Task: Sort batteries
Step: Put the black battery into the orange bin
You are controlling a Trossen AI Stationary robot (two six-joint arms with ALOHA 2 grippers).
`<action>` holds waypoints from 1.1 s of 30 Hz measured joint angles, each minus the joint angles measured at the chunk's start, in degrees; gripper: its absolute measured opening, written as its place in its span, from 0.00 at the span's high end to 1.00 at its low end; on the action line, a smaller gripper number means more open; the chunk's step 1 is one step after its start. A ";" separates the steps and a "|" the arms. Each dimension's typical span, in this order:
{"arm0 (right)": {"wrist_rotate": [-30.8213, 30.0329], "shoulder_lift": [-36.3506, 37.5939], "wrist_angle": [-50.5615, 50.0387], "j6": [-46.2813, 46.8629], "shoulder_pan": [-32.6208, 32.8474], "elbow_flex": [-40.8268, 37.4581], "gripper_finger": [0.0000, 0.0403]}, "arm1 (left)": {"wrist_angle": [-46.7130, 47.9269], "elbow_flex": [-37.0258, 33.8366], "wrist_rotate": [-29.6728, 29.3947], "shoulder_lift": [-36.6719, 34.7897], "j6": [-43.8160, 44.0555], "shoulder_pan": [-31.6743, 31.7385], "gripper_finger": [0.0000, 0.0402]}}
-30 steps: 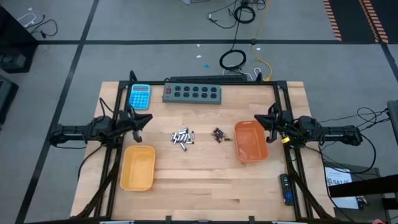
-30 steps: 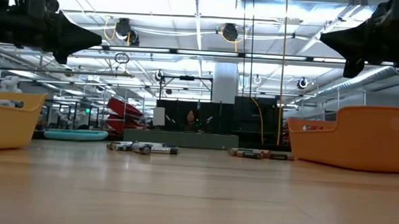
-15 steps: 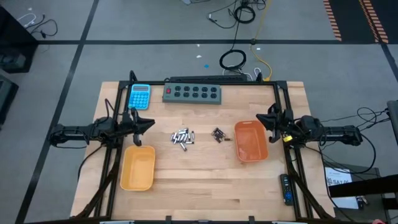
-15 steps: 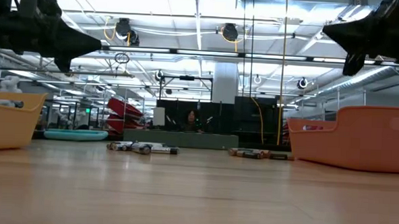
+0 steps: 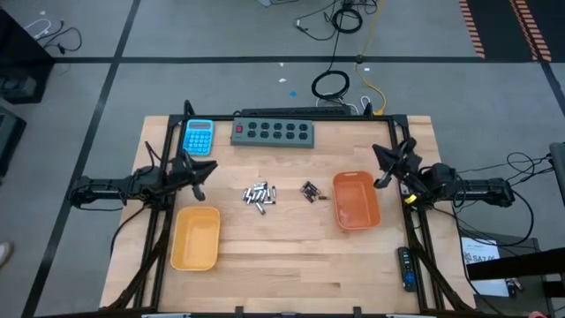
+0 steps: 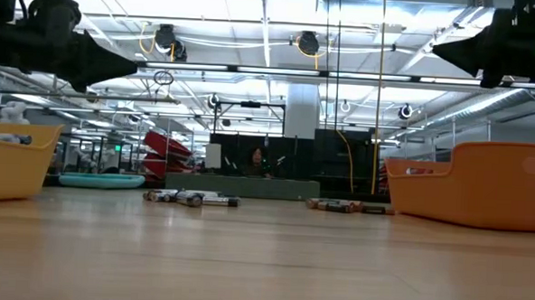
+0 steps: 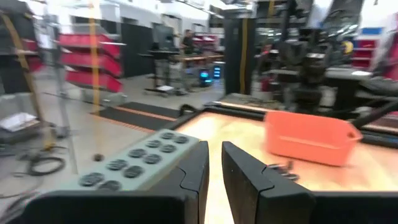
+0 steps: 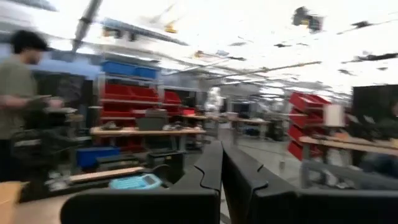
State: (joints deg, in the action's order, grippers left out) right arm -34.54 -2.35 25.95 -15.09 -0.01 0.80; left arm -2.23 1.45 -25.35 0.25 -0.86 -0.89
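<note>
The left gripper (image 5: pixel 201 171) hangs above the left part of the tabletop (image 5: pixel 282 265), between the blue calculator (image 5: pixel 199 137) at the far left corner and the yellow tray (image 5: pixel 195 238) near the front edge. In its wrist view the two dark fingers (image 7: pixel 186 180) stand close together with only a thin gap, and nothing is between them. In the low view this gripper is cut off by the upper edge, but its pointed fingers show.

The batteries lie at the middle of the tabletop in two small heaps: the silvery-grey cells (image 5: pixel 259 195) to the left, the smaller dark cells (image 5: pixel 310 191) just to the right, both between the two trays. Single cells are too small to count. At table height they show only as a low line (image 6: pixel 191 198).

The grey power strip (image 5: pixel 273 132) lies along the far edge. The orange tray (image 5: pixel 356 200) sits toward the right edge.

The right gripper (image 5: pixel 387 165) hangs at the far right corner of the orange tray. Its fingers (image 8: pixel 208 174) are also nearly together and hold nothing.

The tabletop is light wood. Behind it is a big hall with red shelves (image 6: pixel 166 150) and ceiling lamps. A blurred person (image 8: pixel 22 99) stands in the right wrist view.
</note>
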 joint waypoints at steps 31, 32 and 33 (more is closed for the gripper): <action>24.20 -53.61 -13.45 18.36 -4.93 32.34 0.95 | -7.78 0.07 1.77 0.01 4.02 0.02 0.86; 22.73 -56.49 -15.07 17.10 -4.69 34.87 0.96 | -7.76 0.07 1.77 0.05 4.04 0.02 0.86; 21.54 -59.15 -16.53 15.46 -4.66 37.32 0.96 | -7.72 0.07 1.77 0.07 4.02 0.02 0.86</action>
State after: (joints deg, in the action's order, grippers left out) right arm -13.00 -61.50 9.42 0.37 -4.67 38.11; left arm -9.96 1.52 -23.57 0.32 3.16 -0.86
